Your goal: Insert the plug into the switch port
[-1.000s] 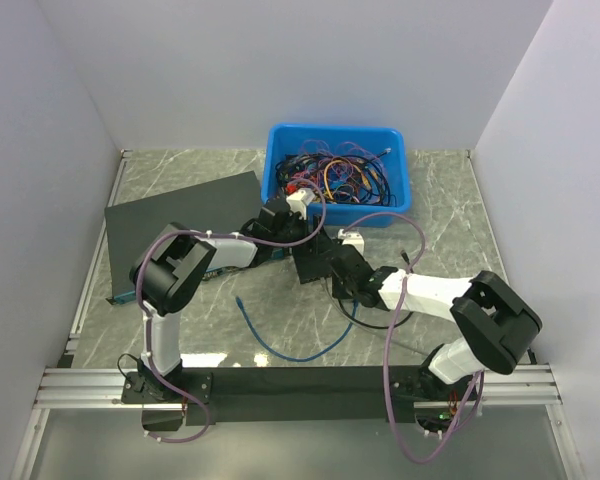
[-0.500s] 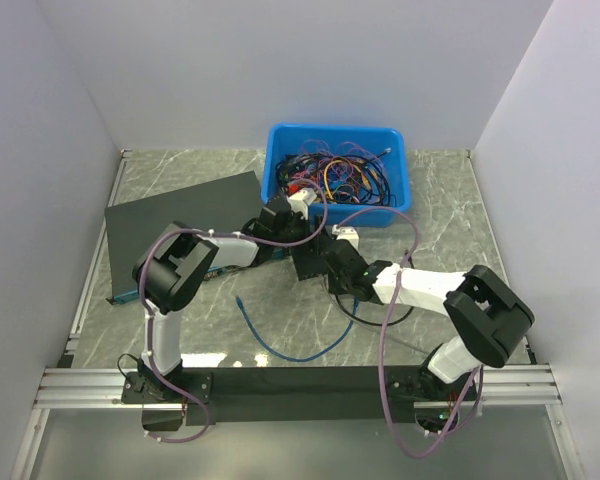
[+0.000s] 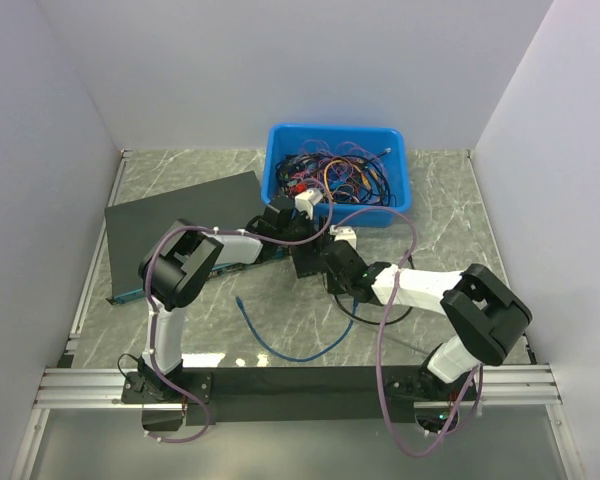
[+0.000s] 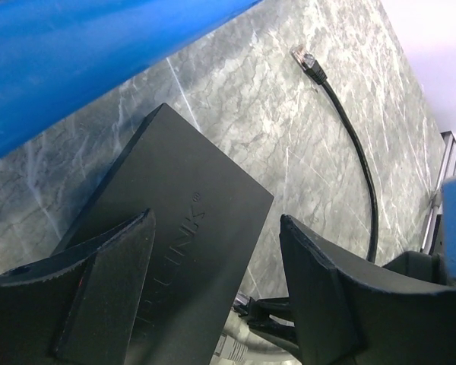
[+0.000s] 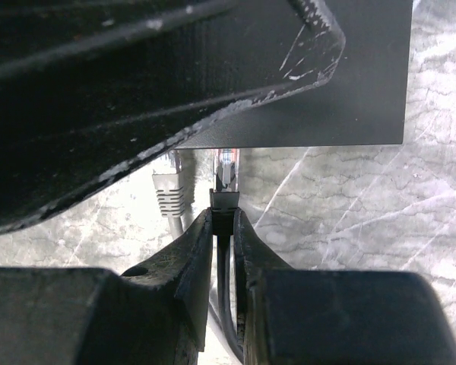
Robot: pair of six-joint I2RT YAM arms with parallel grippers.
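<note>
Right gripper [image 5: 223, 219] pinches the plug [image 5: 226, 181] from behind, its jaws pressed together on it, the tip aimed at the near edge of the black switch [image 5: 327, 91]. That switch lies near the middle of the table [image 3: 450, 200], just in front of the blue bin [image 3: 380, 212]. Left gripper [image 4: 216, 220] stands spread astride the switch, seemingly to steady it. Insertion is the step in hand. The plug tip sits just short of the switch port or barely in it; shadow hides which. The next move probably calls for a straight, level push, keeping the plug square to the socket.
</note>
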